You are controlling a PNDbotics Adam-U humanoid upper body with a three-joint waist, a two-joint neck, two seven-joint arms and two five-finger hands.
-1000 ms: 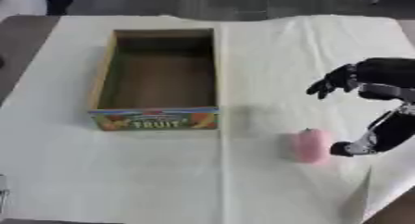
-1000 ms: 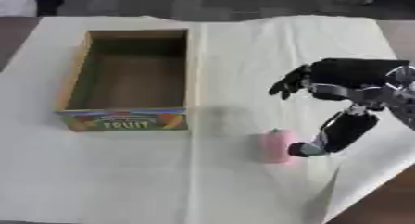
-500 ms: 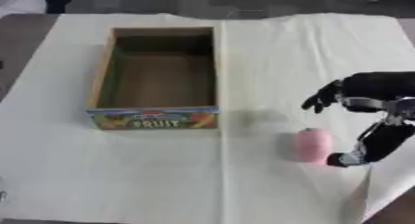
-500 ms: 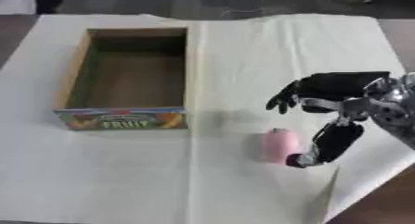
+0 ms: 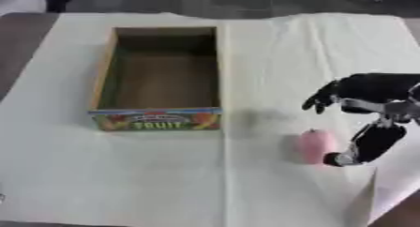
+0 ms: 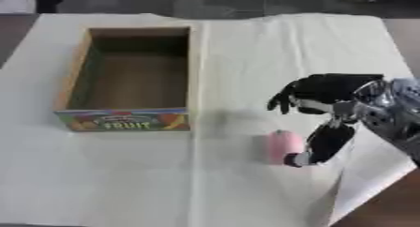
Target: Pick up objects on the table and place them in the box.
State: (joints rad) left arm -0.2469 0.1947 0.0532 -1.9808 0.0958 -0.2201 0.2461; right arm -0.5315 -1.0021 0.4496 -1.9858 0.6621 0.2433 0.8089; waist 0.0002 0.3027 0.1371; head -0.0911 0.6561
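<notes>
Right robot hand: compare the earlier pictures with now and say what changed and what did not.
The right robot hand has come down and toward the pink object, its thumb now beside it. Nothing is gripped yet. The pink object, the box and the white cloth stayed where they were.

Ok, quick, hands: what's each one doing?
Right hand: open, spread beside the pink object, not holding it.
Left hand: not in view.

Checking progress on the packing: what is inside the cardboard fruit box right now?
Nothing shows inside the open cardboard fruit box: only its bare brown floor. The strip behind its near printed wall is hidden. The small pink round object lies outside on the white cloth, beside the right hand.
</notes>
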